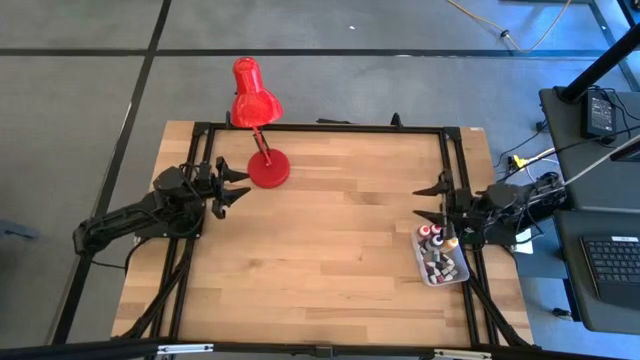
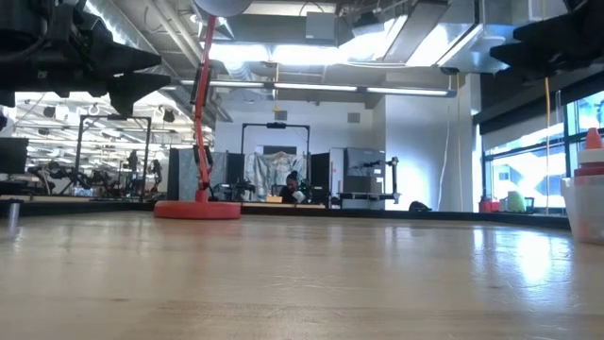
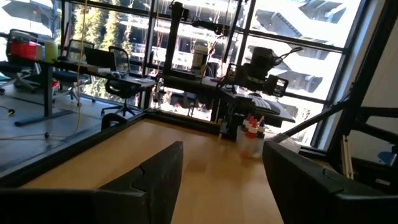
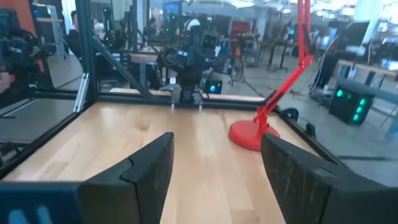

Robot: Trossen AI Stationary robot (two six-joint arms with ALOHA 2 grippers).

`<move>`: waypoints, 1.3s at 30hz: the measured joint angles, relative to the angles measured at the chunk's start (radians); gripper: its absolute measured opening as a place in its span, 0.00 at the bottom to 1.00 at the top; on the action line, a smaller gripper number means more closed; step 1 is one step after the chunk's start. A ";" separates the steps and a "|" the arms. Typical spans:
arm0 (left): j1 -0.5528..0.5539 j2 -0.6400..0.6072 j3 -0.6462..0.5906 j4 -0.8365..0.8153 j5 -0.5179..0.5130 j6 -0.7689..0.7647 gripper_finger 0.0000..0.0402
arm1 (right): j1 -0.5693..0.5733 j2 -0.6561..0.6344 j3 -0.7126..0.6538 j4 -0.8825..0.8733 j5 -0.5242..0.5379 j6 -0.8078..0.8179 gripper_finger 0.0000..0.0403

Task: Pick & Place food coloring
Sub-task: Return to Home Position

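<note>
Here, the left gripper (image 1: 233,188) hovers still at one table edge while the right gripper (image 1: 431,203) moves above the opposite edge, fingers spread and empty, likely because the bottles (image 1: 440,262) already lie in the tub (image 1: 452,282).

In the low view the clear tub (image 2: 586,210) is cut by the edge and the red lamp (image 2: 202,104) loses its head at the top; from above the food coloring bottles (image 1: 440,256) are clear enough to make out.

A robotics lab is shown. Beyond the wooden table (image 1: 330,260), framed rigs (image 2: 275,156), desks (image 3: 37,70) and ceiling ducts (image 2: 283,71) are seen.
</note>
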 joint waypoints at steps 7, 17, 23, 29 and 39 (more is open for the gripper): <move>0.000 0.000 0.000 0.000 0.000 0.002 0.54 | -0.010 0.000 -0.111 0.146 0.016 -0.040 0.60; 0.000 0.000 0.000 0.000 0.000 0.002 0.54 | -0.051 0.002 -0.194 0.212 0.012 0.012 0.60; 0.000 0.000 0.000 0.000 0.000 0.002 0.54 | -0.075 0.000 -0.200 0.230 0.010 0.002 0.60; 0.000 0.000 0.000 0.000 0.000 0.002 0.54 | -0.109 0.000 -0.200 0.230 0.015 0.047 0.60; 0.000 0.000 0.000 0.000 0.000 0.002 0.54 | -0.152 0.000 -0.221 0.292 0.019 0.095 0.60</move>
